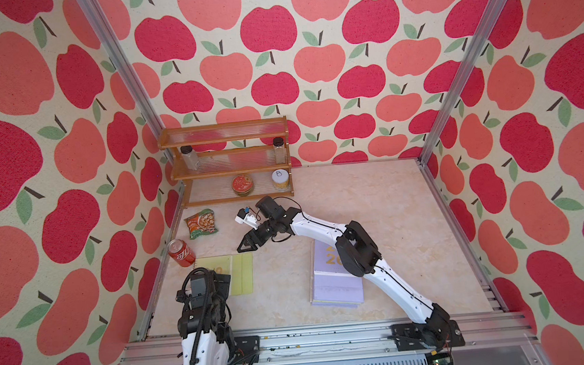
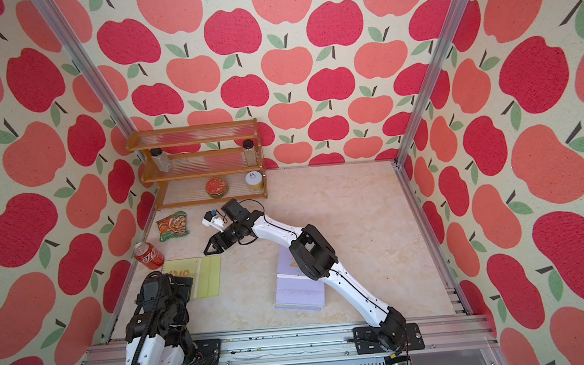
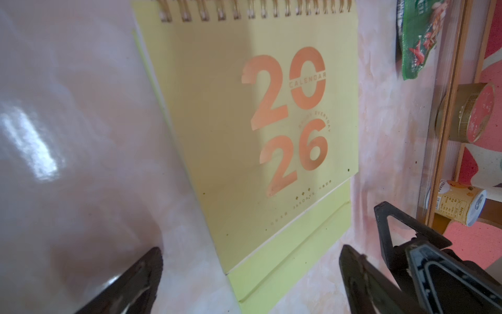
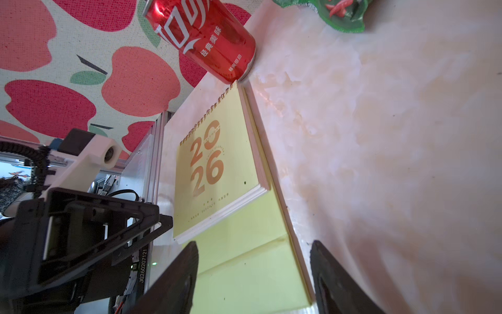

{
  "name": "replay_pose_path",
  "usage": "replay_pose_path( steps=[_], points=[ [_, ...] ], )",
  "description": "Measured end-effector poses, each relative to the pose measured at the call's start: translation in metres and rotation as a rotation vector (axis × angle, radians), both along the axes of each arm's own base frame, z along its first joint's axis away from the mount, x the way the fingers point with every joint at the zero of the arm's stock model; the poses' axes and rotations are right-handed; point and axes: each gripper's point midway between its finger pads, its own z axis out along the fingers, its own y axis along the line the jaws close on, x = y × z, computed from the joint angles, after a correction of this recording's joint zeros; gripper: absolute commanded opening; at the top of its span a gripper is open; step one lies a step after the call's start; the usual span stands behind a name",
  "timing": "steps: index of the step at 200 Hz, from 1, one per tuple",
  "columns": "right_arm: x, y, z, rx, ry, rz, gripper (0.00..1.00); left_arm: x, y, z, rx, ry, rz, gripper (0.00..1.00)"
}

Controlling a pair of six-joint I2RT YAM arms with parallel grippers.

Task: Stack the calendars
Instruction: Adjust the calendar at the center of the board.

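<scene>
A yellow-green calendar point(image 1: 241, 273) with gold "2026" lies flat at the left of the table, its spiral edge toward the left wall. My left gripper point(image 3: 250, 252) hovers over it, jaws wide open and nothing between them. My right gripper point(image 1: 245, 246) reaches in from the far side, open, its fingertips point(image 4: 193, 248) hanging above the calendar's point(image 4: 217, 174) plain flap without touching it. A pile of lilac calendars point(image 1: 332, 285) lies at centre right in both top views point(image 2: 299, 291), its gold numerals partly hidden by the right arm's elbow.
A red soda can point(image 1: 181, 252) stands against the yellow-green calendar's spiral corner. A green-orange snack packet point(image 1: 201, 224) lies behind it. A wooden rack point(image 1: 228, 160) at the back left holds jars, a red tin point(image 1: 242, 184) and a yellow can.
</scene>
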Motion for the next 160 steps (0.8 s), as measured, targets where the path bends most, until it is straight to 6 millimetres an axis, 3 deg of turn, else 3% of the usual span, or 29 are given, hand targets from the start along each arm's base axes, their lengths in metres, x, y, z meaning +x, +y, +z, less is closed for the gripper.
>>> replay_pose_path(
  steps=[82,160],
  points=[
    [0.011,0.017,-0.014,0.043,0.022,-0.031,0.68,0.016,0.007,0.004,-0.013,-0.110,0.045,0.99],
    [0.002,0.017,-0.016,0.038,0.056,-0.005,0.67,0.031,0.005,0.006,-0.040,-0.157,0.031,1.00]
  ],
)
